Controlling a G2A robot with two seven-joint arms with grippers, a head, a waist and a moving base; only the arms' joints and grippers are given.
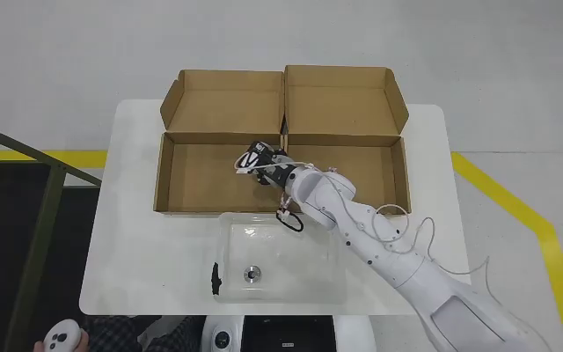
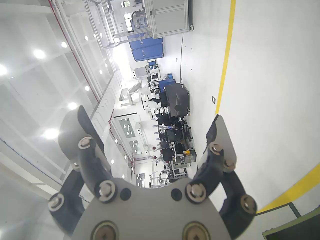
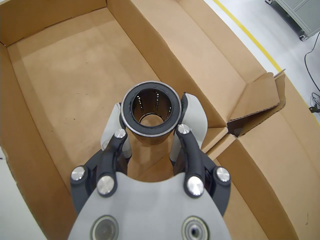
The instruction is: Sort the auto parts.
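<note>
The right gripper (image 3: 152, 113) is closed partway, its two pale fingers (image 3: 193, 112) pressed against opposite sides of a cylindrical bearing (image 3: 152, 131) with a dark rim and an open bore. It holds the bearing clear of the floor of the left cardboard box (image 1: 198, 180), near the end that meets the second box (image 1: 361, 167) at the table's (image 1: 123, 220) far edge. The left gripper (image 2: 148, 116) has its jaws spread wide with nothing between them.
</note>
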